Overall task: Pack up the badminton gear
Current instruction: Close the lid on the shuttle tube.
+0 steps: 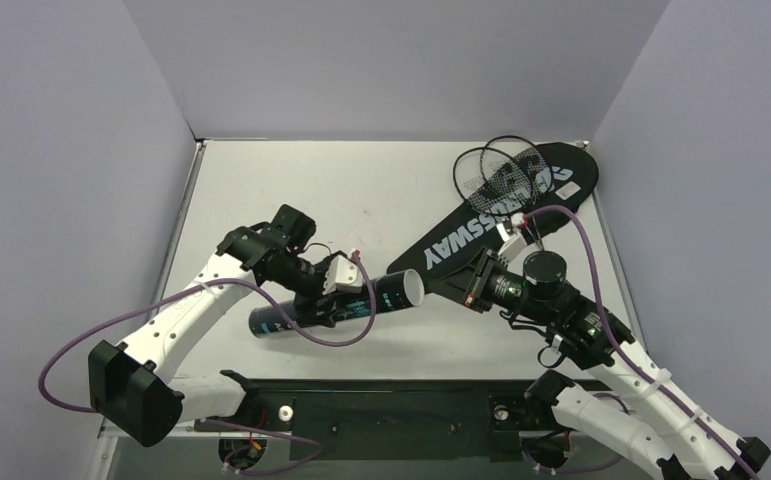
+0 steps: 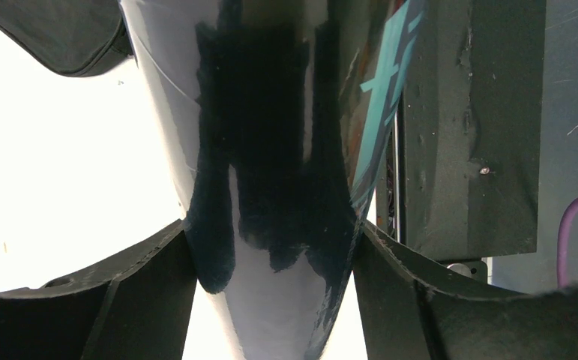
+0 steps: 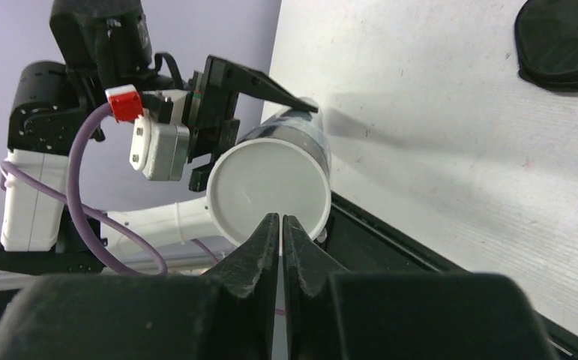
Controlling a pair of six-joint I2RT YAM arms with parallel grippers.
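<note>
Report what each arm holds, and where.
Left jaws clamp the tube around its middle. Right jaws are shut at its white cap; a grip there cannot be told.

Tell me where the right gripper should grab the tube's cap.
Take the white cap by its rim, probably end-on along the tube: the left gripper clamps the middle, and the cap's round face points at the shut right gripper.

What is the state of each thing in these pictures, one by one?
tube: capped, held in the left gripper
left gripper: shut on the tube
right gripper: shut, tips at the tube's white cap
bag: lying flat on the table
rackets: heads lying across the bag's wide end
</note>
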